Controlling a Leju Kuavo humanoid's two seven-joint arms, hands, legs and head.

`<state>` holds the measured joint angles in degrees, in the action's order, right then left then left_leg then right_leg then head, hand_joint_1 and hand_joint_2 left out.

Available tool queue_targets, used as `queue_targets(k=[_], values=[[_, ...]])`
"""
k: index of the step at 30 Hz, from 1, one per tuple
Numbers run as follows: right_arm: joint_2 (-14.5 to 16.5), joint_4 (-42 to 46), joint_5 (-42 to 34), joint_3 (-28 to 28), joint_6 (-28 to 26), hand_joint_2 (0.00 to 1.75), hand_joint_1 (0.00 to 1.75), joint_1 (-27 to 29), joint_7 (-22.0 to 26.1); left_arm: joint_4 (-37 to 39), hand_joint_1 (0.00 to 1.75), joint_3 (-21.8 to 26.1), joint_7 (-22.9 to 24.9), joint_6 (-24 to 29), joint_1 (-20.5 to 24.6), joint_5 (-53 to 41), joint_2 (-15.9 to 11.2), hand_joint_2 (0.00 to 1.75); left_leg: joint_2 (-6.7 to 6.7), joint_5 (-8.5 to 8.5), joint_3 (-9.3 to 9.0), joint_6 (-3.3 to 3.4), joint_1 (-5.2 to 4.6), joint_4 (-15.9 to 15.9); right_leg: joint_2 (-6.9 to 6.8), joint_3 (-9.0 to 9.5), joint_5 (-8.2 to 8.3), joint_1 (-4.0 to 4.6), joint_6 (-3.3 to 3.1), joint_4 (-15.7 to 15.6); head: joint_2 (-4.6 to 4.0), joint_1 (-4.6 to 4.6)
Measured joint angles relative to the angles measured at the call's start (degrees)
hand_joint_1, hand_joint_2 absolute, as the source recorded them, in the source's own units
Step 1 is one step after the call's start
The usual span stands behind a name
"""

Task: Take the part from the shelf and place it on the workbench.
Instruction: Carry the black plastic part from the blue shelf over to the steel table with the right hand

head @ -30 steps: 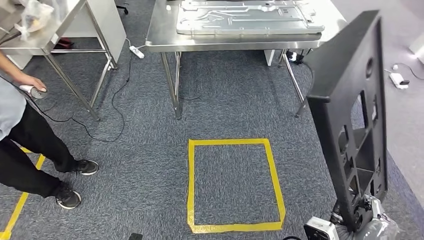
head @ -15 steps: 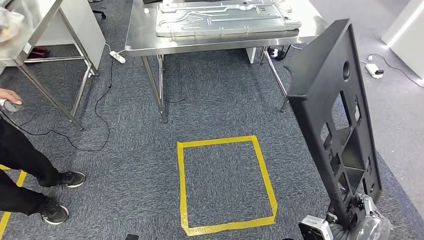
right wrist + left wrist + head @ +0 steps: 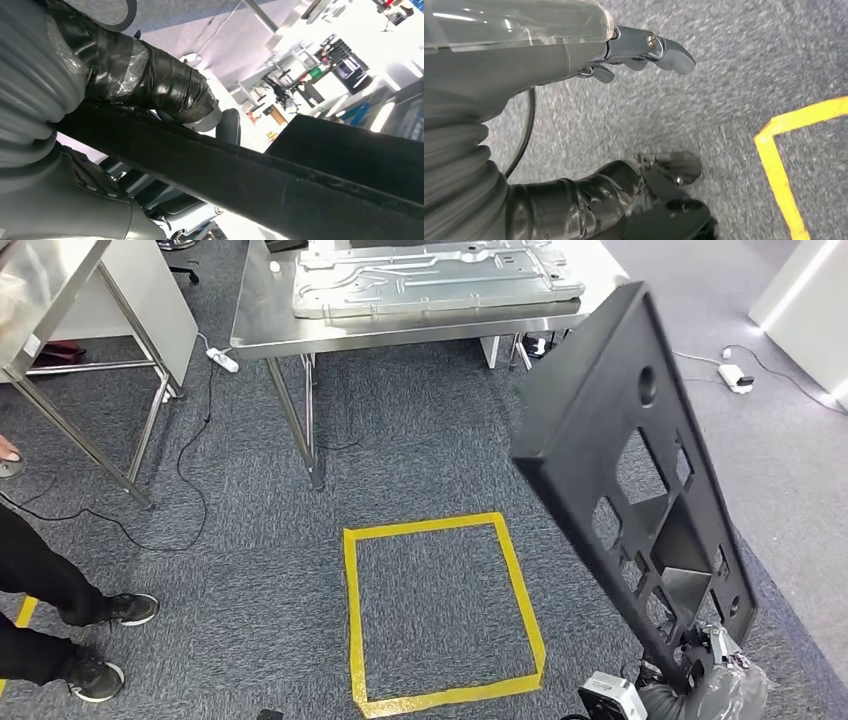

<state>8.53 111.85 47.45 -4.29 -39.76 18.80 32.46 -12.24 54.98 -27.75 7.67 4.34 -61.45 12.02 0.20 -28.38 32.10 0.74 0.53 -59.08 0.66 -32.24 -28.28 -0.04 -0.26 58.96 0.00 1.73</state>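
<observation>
A large black panel with several cut-outs, the part (image 3: 600,420), stands tilted at the right of the head view, its top leaning left. My right hand (image 3: 715,680) grips its lower end at the bottom right corner. In the right wrist view the taped thumb (image 3: 150,85) wraps over the part's edge (image 3: 280,185). The steel workbench (image 3: 400,332) stands ahead across the carpet, bearing a flat metal plate (image 3: 430,275). My left hand (image 3: 589,55) hangs over the carpet with fingers apart, holding nothing.
A yellow tape square (image 3: 350,610) marks the carpet between me and the workbench. A person's legs and shoes (image 3: 95,680) are at the left edge, beside a second steel table (image 3: 60,280). Cables and a power strip (image 3: 222,360) lie by the table legs.
The whole view has shifted, so the camera has moved: workbench and tape square slid left. The part has tilted further left in my right hand. The person is now nearer the left edge.
</observation>
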Motion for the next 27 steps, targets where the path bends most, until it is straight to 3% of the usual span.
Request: queue_targets(k=[2, 4, 7, 8, 9, 10, 12, 14, 17, 19, 21, 23, 24, 25, 27], values=[[0.3, 0.1, 0.0, 0.1, 0.0, 1.75, 1.75, 0.0, 0.8, 0.0, 0.0, 0.0, 0.0, 0.2, 0.0, 0.0, 0.0, 1.75, 0.06, 0.27, -0.16, 0.33, 0.07, 0.6, 0.01, -0.03, 0.02, -0.03, 0.6, -0.1, 0.0, -0.02], [0.6, 0.2, 0.0, 0.3, 0.0, 1.75, 1.75, 0.0, 1.2, 0.0, 0.0, 0.0, 0.0, 0.6, 0.0, 0.0, 0.0, 1.75, 0.15, 0.67, -0.5, 0.89, 0.41, 1.3, -0.12, -0.62, -1.25, -0.09, 1.21, 1.5, 0.0, 0.04], [0.9, 0.3, 0.1, 0.9, 0.0, 1.75, 1.75, 0.1, 1.8, 0.0, 0.0, 0.0, 0.3, 1.4, 0.1, 0.0, 0.1, 1.75, 0.25, 0.81, -0.67, 1.26, 0.58, 1.6, -0.3, -5.29, -6.13, -0.61, 2.09, 11.3, 0.0, 0.1], [1.1, 0.3, 0.0, 1.1, 0.0, 1.75, 1.75, 0.1, 2.1, 0.0, 0.0, 0.0, 0.5, 1.8, 0.1, 0.0, 0.1, 1.75, 0.23, 0.77, -0.66, 1.24, 0.59, 1.6, -0.32, -6.73, -6.86, -0.81, 2.32, 14.0, 0.0, 0.11], [1.2, 0.3, 0.0, 1.4, 0.0, 1.75, 1.75, 0.1, 2.4, 0.0, 0.0, 0.0, 0.7, 2.0, 0.0, -0.1, 0.1, 1.75, 0.16, 0.71, -0.69, 1.18, 0.61, 1.5, -0.34, -7.26, -6.47, -1.0, 2.49, 14.8, 0.0, 0.1], [1.4, 0.3, -0.1, 1.5, 0.0, 1.75, 1.75, 0.1, 2.6, 0.0, 0.0, 0.0, 0.8, 2.2, 0.0, -0.2, 0.1, 1.75, 0.01, 0.64, -0.74, 1.07, 0.66, 1.5, -0.35, -6.68, -5.05, -1.18, 2.6, 13.4, 0.0, 0.1], [1.6, 0.3, -0.1, 1.6, 0.0, 1.75, 1.75, 0.1, 2.8, 0.0, 0.0, 0.0, 1.0, 2.4, 0.1, -0.3, 0.2, 1.75, -0.4, 0.41, -0.91, 0.7, 0.79, 1.4, -0.16, -3.19, -1.25, -1.5, 2.63, 6.1, 0.0, 0.1], [1.7, 0.3, -0.1, 1.6, 0.0, 1.75, 1.75, 0.1, 2.8, 0.0, 0.0, 0.0, 1.0, 2.5, 0.1, -0.3, 0.3, 1.75, -0.77, 0.17, -0.91, 0.07, 0.71, 1.1, 0.14, -0.61, 0.43, -1.34, 2.31, 0.7, 0.0, 0.08], [1.9, 0.3, -0.1, 1.6, 0.0, 1.75, 1.75, 0.1, 2.7, 0.0, 0.0, 0.0, 1.0, 2.5, 0.2, -0.4, 0.3, 1.75, -0.99, 0.17, -0.92, -1.11, 0.66, 1.2, 0.13, -0.37, 0.4, -0.95, 1.2, -0.2, 0.0, 0.05], [2.0, 0.3, -0.1, 1.7, 0.0, 1.75, 1.75, 0.1, 2.7, 0.0, 0.0, 0.0, 1.0, 2.5, 0.2, -0.4, 0.3, 1.75, -0.79, -0.96, -0.24, -1.67, 0.77, -0.6, -0.17, -0.13, 0.57, -1.07, 0.22, -0.6, 0.0, 0.02], [2.2, 0.3, -0.1, 1.7, 0.0, 1.75, 1.75, 0.1, 2.7, 0.0, 0.0, 0.0, 1.0, 2.5, 0.2, -0.4, 0.3, 1.75, -0.58, -4.24, 2.47, -1.81, 0.8, -6.4, -0.64, 0.06, 0.58, -1.03, -0.58, -0.9, 0.0, -0.04], [2.3, 0.3, 0.0, 1.7, 0.0, 1.75, 1.75, 0.2, 2.7, 0.0, 0.0, 0.0, 1.1, 2.5, 0.2, -0.4, 0.3, 1.75, -0.56, -7.28, 6.0, -1.77, 0.77, -13.5, -1.06, 0.06, 0.44, -0.69, -0.93, -0.8, 0.0, -0.05], [2.3, 0.3, 0.1, 1.7, 0.0, 1.75, 1.75, 0.2, 2.7, 0.0, 0.0, 0.0, 1.2, 2.5, 0.1, -0.4, 0.3, 1.75, -0.55, -7.45, 6.91, -1.7, 0.77, -15.2, -1.24, 0.09, 0.36, -0.52, -1.02, -0.7, 0.0, -0.05], [2.3, 0.3, 0.1, 1.7, 0.0, 1.75, 1.75, 0.2, 2.7, 0.0, 0.0, 0.0, 1.2, 2.5, 0.0, -0.4, 0.3, 1.75, -0.53, -6.5, 6.83, -1.56, 0.75, -14.8, -1.41, 0.14, 0.26, -0.36, -1.06, -0.6, 0.0, -0.05], [2.4, 0.3, 0.1, 1.7, 0.0, 1.75, 1.75, 0.2, 2.6, 0.0, 0.0, 0.0, 1.2, 2.5, 0.0, -0.4, 0.3, 1.75, 0.0, -2.5, 3.73, -0.9, 0.54, -8.0, -1.72, 0.35, -0.03, -0.15, -1.02, -0.4, 0.0, -0.05]])
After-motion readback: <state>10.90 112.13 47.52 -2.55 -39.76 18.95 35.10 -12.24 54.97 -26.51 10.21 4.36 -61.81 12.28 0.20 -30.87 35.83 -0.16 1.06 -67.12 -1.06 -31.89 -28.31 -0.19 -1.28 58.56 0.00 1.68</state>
